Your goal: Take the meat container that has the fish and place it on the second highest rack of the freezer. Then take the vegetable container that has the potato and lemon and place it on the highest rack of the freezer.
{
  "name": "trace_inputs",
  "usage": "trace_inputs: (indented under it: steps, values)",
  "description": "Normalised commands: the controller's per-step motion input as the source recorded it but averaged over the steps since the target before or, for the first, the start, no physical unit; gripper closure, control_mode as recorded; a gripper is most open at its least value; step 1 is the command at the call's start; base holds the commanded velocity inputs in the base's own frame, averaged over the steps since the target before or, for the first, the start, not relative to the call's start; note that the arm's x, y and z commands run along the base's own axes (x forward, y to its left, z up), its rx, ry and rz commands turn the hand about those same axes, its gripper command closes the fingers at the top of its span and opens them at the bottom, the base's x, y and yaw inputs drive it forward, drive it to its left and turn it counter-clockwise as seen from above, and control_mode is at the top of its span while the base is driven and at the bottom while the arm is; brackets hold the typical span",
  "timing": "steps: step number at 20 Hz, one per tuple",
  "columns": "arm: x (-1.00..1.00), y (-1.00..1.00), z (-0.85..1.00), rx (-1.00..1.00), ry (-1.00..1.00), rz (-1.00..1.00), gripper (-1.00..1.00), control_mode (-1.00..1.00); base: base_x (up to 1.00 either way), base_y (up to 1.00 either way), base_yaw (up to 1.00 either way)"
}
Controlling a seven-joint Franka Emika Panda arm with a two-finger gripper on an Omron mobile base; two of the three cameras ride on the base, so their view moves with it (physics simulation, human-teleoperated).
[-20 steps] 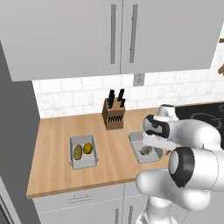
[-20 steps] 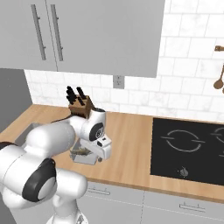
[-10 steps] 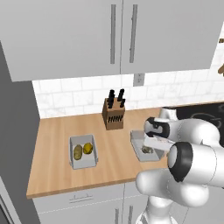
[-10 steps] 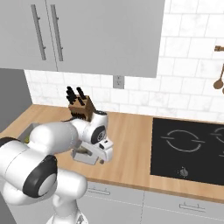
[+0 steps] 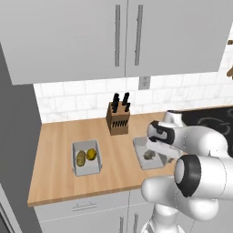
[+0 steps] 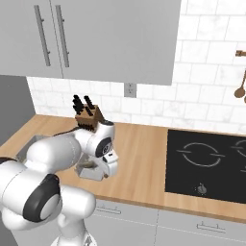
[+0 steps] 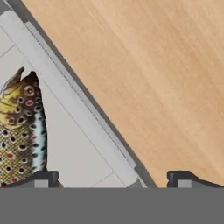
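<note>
Meat container [image 7: 83,127]: wall sits between the spread, released end effector [image 7: 113,177] fingertips; the fish [image 7: 19,131] is cut off at the frame edge.

A light wooden counter [image 5: 59,182] carried every item. Under the gripper [image 7: 111,177] lay a pale grey meat container [image 5: 140,146] holding the fish [image 7: 19,131]; its rim ran between the fingertips [image 7: 43,178]. A second grey vegetable container [image 5: 85,157], with the potato [image 5: 81,158] and lemon [image 5: 91,154], sat well apart to the gripper's left. A knife block [image 5: 118,119] stood behind the gripper, near the wall. A black cooktop [image 6: 211,163], set into the counter, lay to the gripper's right.
</note>
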Motion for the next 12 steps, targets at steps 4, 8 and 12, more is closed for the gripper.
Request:
trace_inputs:
  steps: [4,8,12]
  values:
    - [0.0,0.28,0.0,0.0,-0.09,-0.17,-1.0,-1.0,0.0,0.0,0.0]
    - [-0.03,0.05,0.0,0.0,-0.1,-0.16,-1.0,-1.0,0.0,0.0,0.0]
    - [-0.03,0.0,0.01,0.0,0.0,-0.09,-1.0,-1.0,0.0,0.0,0.0]
